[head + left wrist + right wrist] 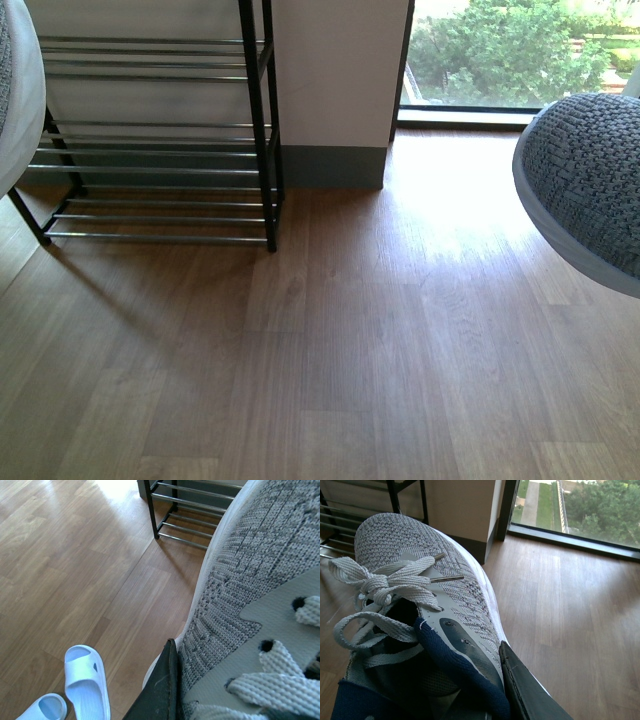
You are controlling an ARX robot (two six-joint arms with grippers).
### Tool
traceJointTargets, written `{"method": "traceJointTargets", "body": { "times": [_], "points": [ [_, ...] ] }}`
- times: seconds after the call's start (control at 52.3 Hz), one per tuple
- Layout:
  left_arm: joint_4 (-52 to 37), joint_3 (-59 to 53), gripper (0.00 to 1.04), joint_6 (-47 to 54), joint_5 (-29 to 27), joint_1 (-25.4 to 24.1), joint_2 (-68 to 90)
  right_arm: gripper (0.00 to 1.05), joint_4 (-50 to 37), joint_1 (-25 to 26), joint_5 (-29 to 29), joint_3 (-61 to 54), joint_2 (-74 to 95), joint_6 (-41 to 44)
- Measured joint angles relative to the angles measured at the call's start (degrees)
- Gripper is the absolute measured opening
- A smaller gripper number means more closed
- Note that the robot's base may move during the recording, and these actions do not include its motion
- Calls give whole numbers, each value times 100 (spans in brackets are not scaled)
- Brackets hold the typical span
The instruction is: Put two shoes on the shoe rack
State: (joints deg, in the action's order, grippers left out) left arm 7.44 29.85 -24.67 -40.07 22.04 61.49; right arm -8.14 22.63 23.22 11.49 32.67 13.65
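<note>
At the left wrist, one black finger (167,685) of the left gripper (182,692) is pressed flat on the side wall of the left sneaker (250,580); the other finger is hidden, so a pinch on the upper is judged, not seen; same on the right: the right gripper (497,690) is closed over the navy collar of the right sneaker (410,555), outer finger visible, inner one hidden; both shoes are carried clear of the floor (350,350), at the far left and far right edges of the front view; the shoe rack (258,120) lies ahead and to the left, at the wall; the left sneaker is just beside the rack's left end, the right one well apart from the rack's right post; left arm judged nearer; each toe is pointed towards the chrome rods, long axis roughly across them; no shoe is seen on any tier in view; the pale blue slippers (85,680) are left on the floor, well back from the rack's front corner.
</note>
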Motion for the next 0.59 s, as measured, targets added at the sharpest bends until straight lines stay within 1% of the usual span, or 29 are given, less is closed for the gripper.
{"method": "traceJointTargets", "body": {
  "times": [0.592],
  "points": [
    [0, 0, 2, 0, -20, -2, 0, 1, 0, 0, 37, 0, 0, -4]
  ]
}}
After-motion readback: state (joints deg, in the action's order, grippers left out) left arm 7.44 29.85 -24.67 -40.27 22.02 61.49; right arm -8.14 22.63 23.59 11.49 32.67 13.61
